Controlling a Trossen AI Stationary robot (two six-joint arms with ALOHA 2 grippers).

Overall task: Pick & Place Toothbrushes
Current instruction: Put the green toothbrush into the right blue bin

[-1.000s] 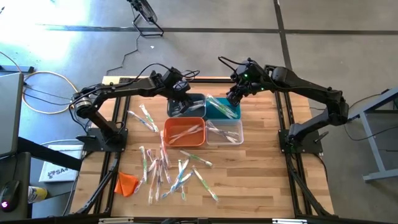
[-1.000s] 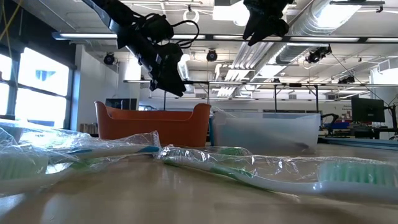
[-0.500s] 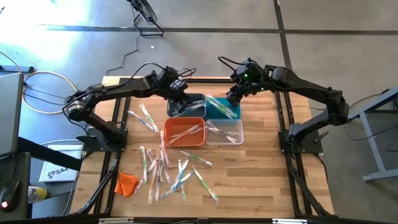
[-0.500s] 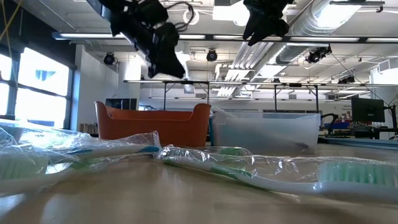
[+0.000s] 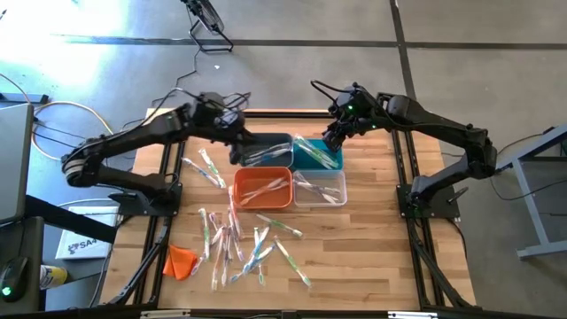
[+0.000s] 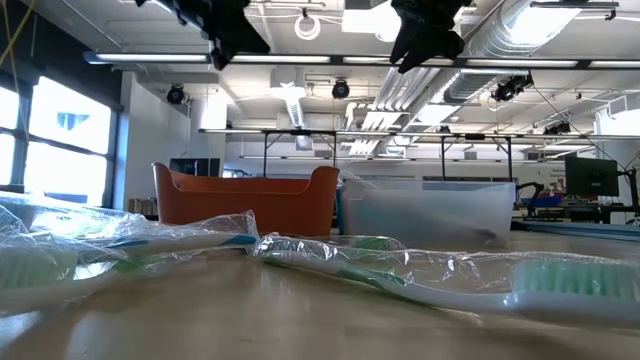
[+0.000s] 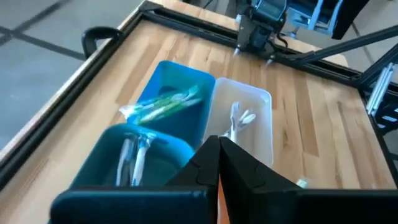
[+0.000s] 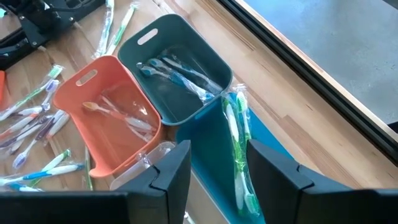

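Observation:
Wrapped toothbrushes (image 5: 237,241) lie scattered on the near part of the wooden table, and a few more (image 5: 204,168) lie to the left of the bins. Others rest inside the dark grey bin (image 8: 177,74), the orange bin (image 8: 118,115) and the clear bin (image 7: 239,118). A green bundle (image 8: 239,155) lies slanting over the teal bin (image 5: 316,158). My left gripper (image 5: 237,149) hangs shut and empty, high beside the dark grey bin's left end (image 7: 217,146). My right gripper (image 5: 331,138) hovers open above the teal bin's far end (image 8: 217,165), holding nothing.
The four bins stand in a two-by-two block at the table's middle: dark grey (image 5: 266,149) and teal at the far side, orange (image 5: 263,188) and clear (image 5: 319,189) nearer. An orange cloth-like lump (image 5: 180,261) lies near the front left. Bare wood shows at the right.
My left gripper has risen and drawn back from over the dark grey bin toward the table's left edge; in the low view it has climbed almost out of the top of the picture. The bins and toothbrushes have stayed where they were.

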